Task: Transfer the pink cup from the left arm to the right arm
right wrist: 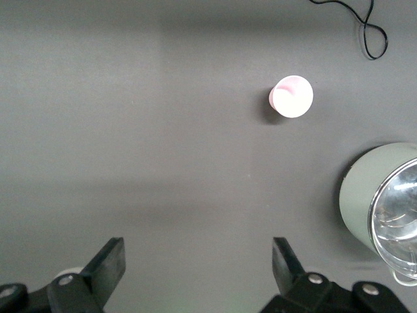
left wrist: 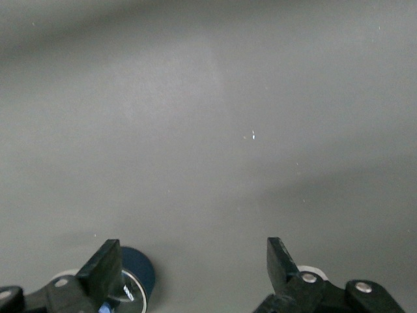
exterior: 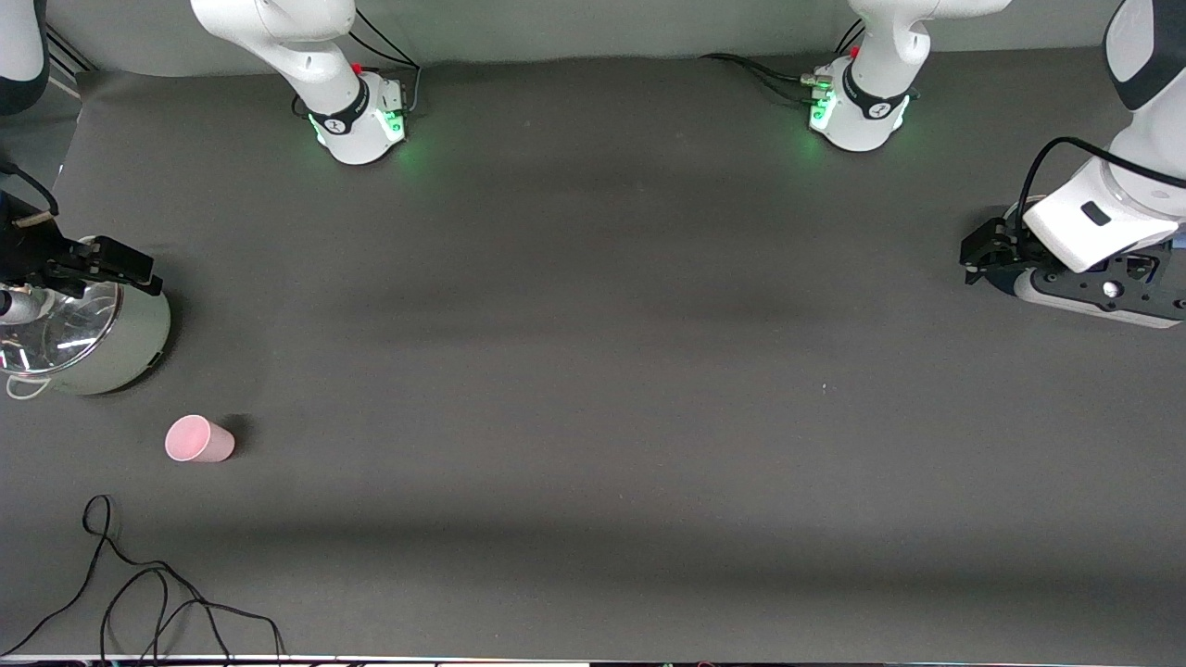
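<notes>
The pink cup (exterior: 199, 439) stands upright on the dark table at the right arm's end, nearer the front camera than the pot. It also shows in the right wrist view (right wrist: 291, 96), rim up. My right gripper (exterior: 139, 269) is open and empty, up over the pot's rim, apart from the cup; its fingers (right wrist: 111, 261) frame bare table in the right wrist view. My left gripper (exterior: 973, 259) is open and empty, high over the table at the left arm's end, away from the cup. Its own view (left wrist: 193, 251) shows bare table between the fingers.
A grey-green pot (exterior: 93, 343) with a shiny inside stands at the right arm's end and shows in the right wrist view (right wrist: 365, 195). A black cable (exterior: 139, 593) lies near the front edge. A dark blue round object (left wrist: 137, 274) sits under the left gripper.
</notes>
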`<state>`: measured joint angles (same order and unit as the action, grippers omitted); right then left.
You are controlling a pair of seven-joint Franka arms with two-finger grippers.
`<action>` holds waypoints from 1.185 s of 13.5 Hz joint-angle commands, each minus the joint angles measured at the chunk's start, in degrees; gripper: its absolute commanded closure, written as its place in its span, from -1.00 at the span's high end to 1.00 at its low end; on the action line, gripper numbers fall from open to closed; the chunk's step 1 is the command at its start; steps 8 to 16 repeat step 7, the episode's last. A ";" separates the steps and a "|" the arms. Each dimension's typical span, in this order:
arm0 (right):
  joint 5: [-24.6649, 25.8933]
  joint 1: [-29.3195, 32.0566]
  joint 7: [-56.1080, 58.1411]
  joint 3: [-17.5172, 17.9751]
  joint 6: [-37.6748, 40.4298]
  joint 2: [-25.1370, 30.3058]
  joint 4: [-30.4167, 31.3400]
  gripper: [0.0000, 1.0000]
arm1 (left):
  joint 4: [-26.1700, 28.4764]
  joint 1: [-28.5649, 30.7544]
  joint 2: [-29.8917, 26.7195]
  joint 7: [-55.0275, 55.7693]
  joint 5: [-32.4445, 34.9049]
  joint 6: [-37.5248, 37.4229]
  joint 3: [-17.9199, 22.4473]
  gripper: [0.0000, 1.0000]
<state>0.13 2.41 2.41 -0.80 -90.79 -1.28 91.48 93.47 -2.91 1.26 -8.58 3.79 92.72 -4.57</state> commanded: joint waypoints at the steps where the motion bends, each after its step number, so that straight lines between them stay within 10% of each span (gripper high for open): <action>1: 0.84 -0.65 -1.27 -0.78 0.44 1.37 0.80 1.00 | -4.79 -1.22 2.43 2.51 0.16 -6.83 0.26 0.99; 16: 0.84 -0.56 -1.36 -0.78 0.44 1.37 0.89 1.00 | -3.73 -1.05 2.25 3.92 0.16 -7.91 0.26 0.99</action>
